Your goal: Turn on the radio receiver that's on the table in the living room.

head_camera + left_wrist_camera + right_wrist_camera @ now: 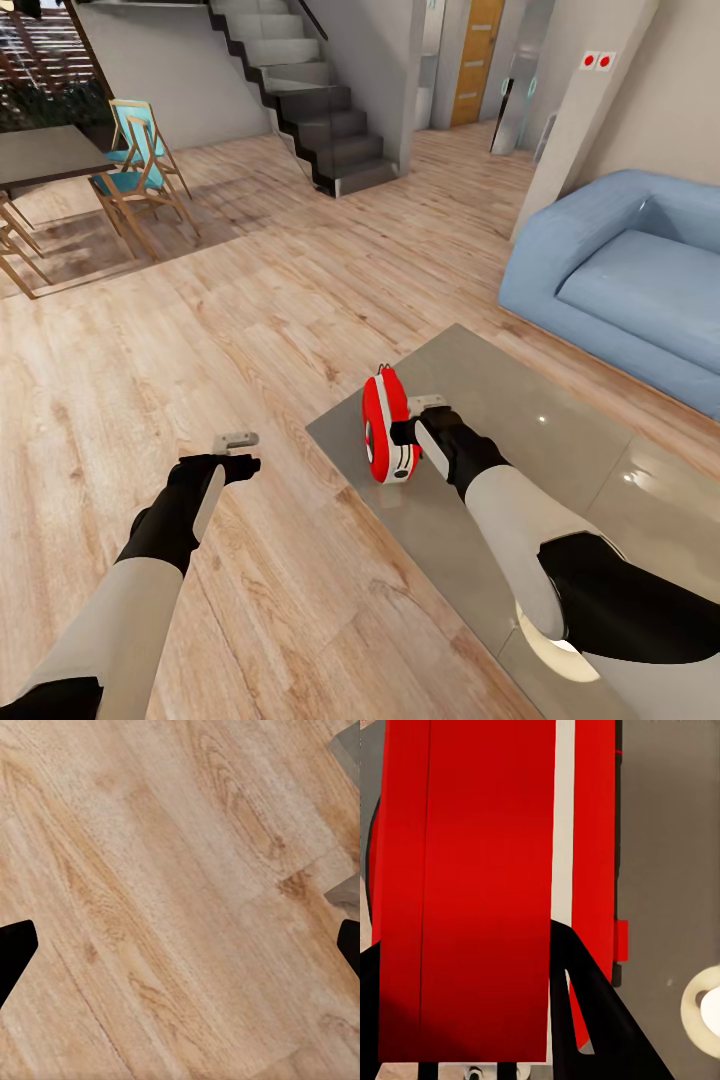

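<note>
The radio receiver (pixel 388 428) stands upright near the corner of the table (pixel 560 440), close to the edge that faces the open floor (pixel 250 300). In the right wrist view the radio receiver (pixel 472 885) is very close, its red body and white trim strip running along the view, with one dark finger (pixel 585 1005) lying against the red surface.

The right gripper (pixel 412 420) is at the radio's side, in contact or just short of it. Whether its jaws are spread or drawn in cannot be told from these views. The left gripper (pixel 238 440) hangs over bare floor, well apart from the table. Its dark fingertips (pixel 15 952) sit at opposite edges of the left wrist view, so the jaws stand wide with nothing between them.

Step in hand, as judged: grasping the radio. The next move calls for closing the right gripper firmly on the radio and lifting it. Excess force may tip the upright radio or push it toward the table edge.

The sofa (pixel 620 270) stands beyond the table
</note>
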Available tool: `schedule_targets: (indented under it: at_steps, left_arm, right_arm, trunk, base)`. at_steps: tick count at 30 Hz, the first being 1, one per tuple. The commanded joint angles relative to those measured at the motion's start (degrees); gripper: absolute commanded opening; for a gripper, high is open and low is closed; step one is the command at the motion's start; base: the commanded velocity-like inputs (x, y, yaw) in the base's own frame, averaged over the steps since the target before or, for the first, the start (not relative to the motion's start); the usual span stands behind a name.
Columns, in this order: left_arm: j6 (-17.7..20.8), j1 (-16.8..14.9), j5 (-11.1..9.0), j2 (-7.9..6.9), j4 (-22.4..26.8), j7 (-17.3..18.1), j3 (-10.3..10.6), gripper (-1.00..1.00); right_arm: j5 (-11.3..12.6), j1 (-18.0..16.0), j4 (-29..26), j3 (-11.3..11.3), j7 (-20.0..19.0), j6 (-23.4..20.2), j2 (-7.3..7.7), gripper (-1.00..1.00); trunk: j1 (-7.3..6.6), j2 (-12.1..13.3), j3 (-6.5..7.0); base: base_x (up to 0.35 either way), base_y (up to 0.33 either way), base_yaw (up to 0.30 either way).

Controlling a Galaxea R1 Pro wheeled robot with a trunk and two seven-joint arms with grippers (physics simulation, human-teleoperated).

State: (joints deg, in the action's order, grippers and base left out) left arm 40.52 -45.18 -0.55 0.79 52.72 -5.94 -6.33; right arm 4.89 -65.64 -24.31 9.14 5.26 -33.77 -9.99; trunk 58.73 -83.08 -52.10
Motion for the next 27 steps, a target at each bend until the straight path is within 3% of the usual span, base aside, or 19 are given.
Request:
schedule_targets:
  at_steps: [1,27]
  left_arm:
    - [0.0,0.0,0.0,0.0,-0.02,-0.01,0.0,1.0]
    - [0.0,0.0,0.02,0.0,0.0,0.0,0.0,1.0]
  right_arm:
    - [-0.01,-0.01,-0.03,0.0,0.01,0.01,0.0,-1.0]
    - [0.03,-0.01,-0.38,0.0,0.18,-0.32,0.0,-1.0]
  trunk:
    - [0.0,0.0,0.0]
    - [0.0,0.0,0.6]
  base:
    - [0.0,0.0,0.0]
    - [0.0,0.0,0.0]
